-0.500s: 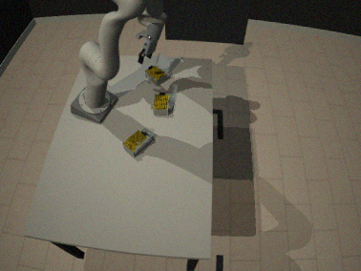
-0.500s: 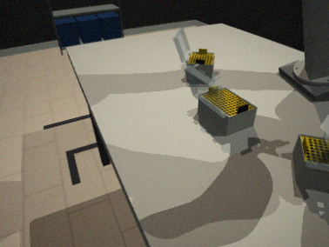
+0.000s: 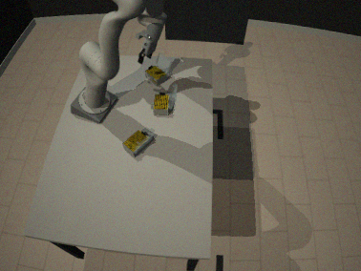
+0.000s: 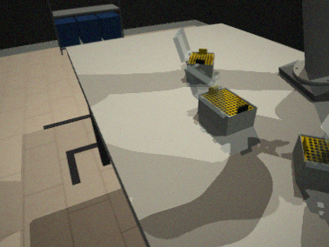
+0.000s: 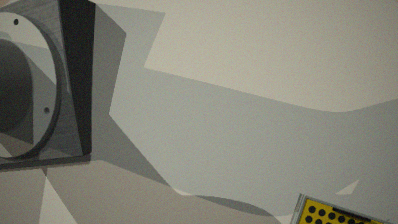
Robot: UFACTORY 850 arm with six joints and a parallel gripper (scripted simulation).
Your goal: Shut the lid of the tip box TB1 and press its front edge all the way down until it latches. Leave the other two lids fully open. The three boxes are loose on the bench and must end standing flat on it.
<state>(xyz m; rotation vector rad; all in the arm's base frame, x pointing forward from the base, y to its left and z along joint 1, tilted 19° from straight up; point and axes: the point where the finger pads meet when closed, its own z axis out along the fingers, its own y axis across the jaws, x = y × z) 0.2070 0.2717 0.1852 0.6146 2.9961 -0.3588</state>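
Note:
Three grey tip boxes with yellow tip racks stand on the pale bench point(image 3: 95, 200) point(image 4: 148, 130) point(image 5: 260, 45). The far box point(image 3: 156, 72) point(image 4: 200, 61) has its clear lid point(image 4: 181, 43) standing open. The middle box point(image 3: 162, 102) point(image 4: 227, 109) and the near box point(image 3: 138, 141) point(image 4: 314, 162) also show open racks. I cannot read which box is TB1. My gripper point(image 3: 142, 54) is open and empty, hanging above the bench just left of the far box. The wrist view shows no fingers, only one box corner point(image 5: 340, 212) at the bottom right.
The arm's base point(image 3: 94, 106) point(image 4: 305, 78) point(image 5: 30, 90) stands left of the boxes. Blue bins point(image 4: 89, 26) stand beyond the bench's far end. Black marks point(image 3: 219, 124) point(image 4: 74, 161) lie on the floor beside the bench's long edge.

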